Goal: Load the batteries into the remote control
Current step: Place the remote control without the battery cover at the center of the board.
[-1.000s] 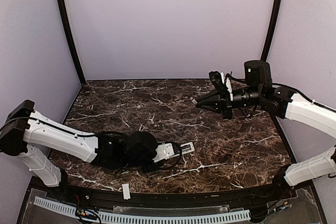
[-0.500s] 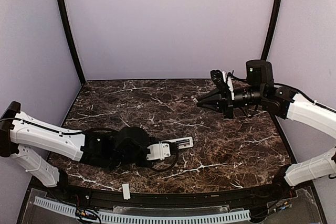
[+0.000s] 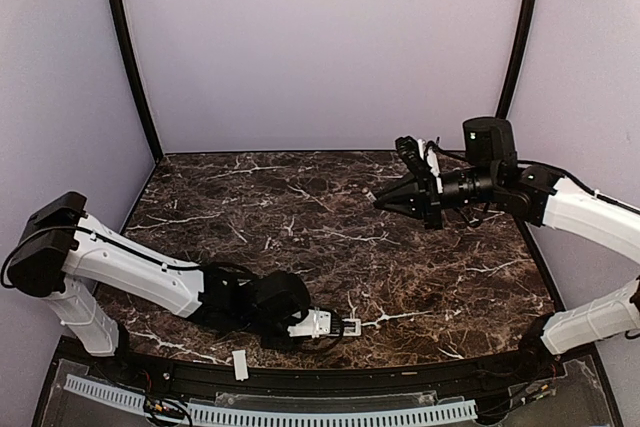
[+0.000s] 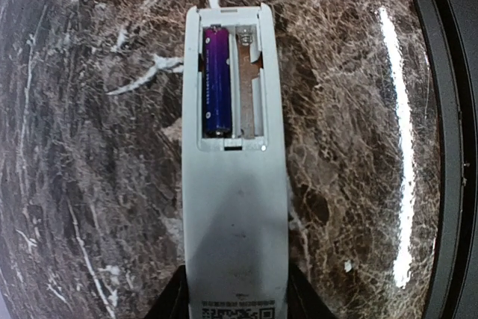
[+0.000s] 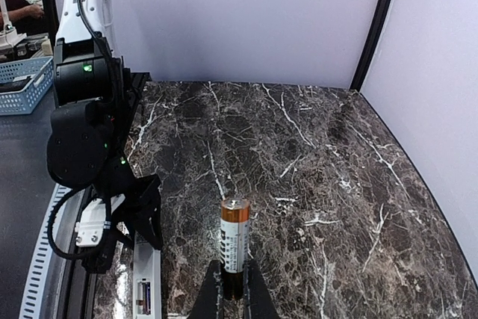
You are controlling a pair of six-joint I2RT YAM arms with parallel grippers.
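Clamps left gripper (image 4: 235, 300) around slim white plastic remote control (image 4: 233, 214), flat at veined marble table's (image 4: 89, 147) near edge, glossy purple battery (image 4: 216, 80) slotted inside; pinches right gripper (image 5: 234, 289) onto cylindrical copper-capped battery (image 5: 234, 240), aloft.

Left arm (image 3: 130, 265) reaches low, fingers (image 4: 173, 302) clamped; right arm (image 3: 590, 212) raised, fingers (image 5: 209, 298) pinched.

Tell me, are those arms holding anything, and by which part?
Yes. The left tool clamps the remote control by the end opposite its open battery bay. The right tool pinches a battery by its lower end.
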